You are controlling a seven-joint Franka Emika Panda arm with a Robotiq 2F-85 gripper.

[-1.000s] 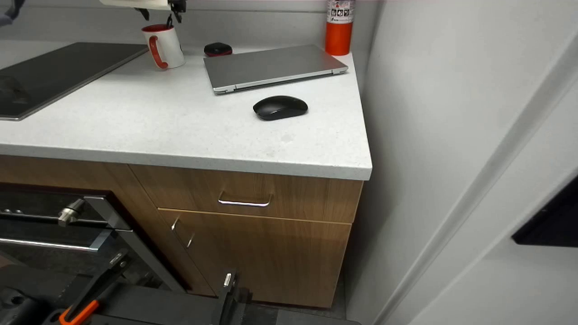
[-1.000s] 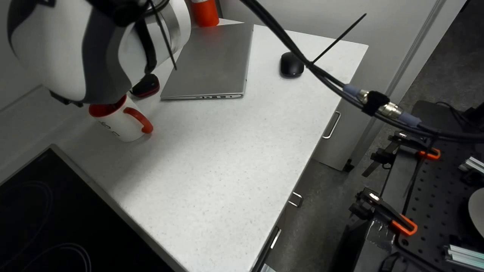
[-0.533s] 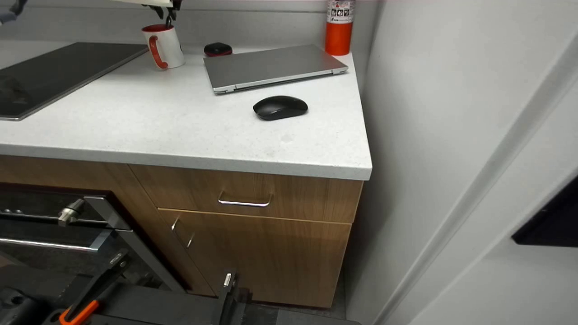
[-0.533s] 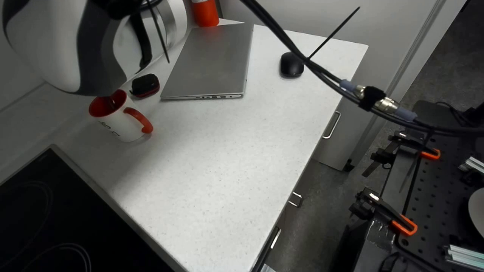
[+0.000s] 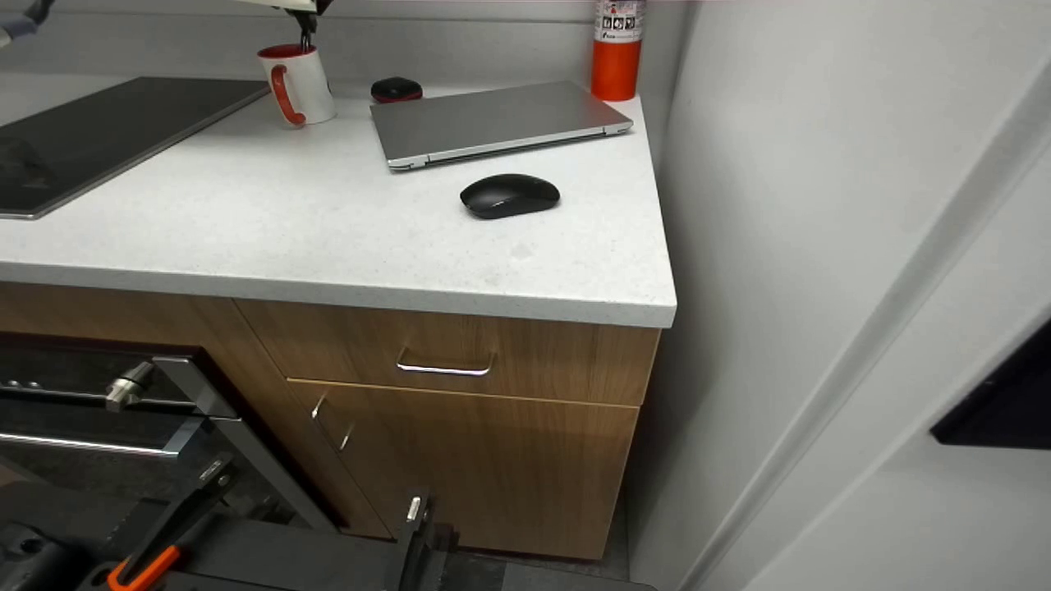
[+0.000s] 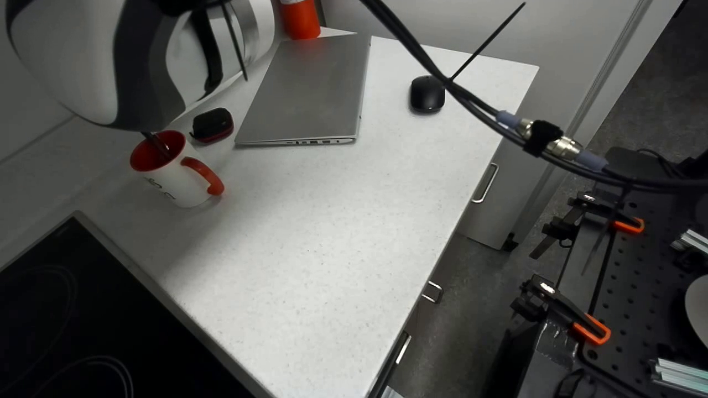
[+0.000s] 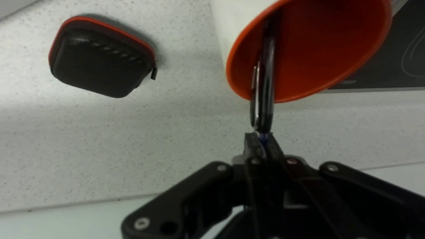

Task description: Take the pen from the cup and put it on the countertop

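The white cup (image 5: 308, 90) with its red inside and handle stands upright on the white speckled countertop (image 5: 369, 230), near the back wall. From its mouth rises the dark pen (image 7: 268, 86), with a shiny clip; the lower end is hidden inside the cup (image 7: 327, 49). My gripper (image 7: 263, 138) is shut on the pen's top end, where a bit of blue shows between the fingertips. In an exterior view the gripper (image 5: 305, 23) is just above the cup's rim. Elsewhere the arm covers the gripper, while the pen (image 6: 157, 145) slants out of the cup (image 6: 180, 185).
A black case with red trim (image 7: 99, 61) lies close beside the cup. A closed grey laptop (image 5: 501, 119), a black mouse (image 5: 511, 197) and a red canister (image 5: 616, 70) are farther along the countertop. The dark cooktop (image 6: 66, 309) borders the cup's other side.
My fingers stood apart around the pen's top one second ago; they have since come together on it. The arm has risen slightly in an exterior view, uncovering more of the cup's mouth.
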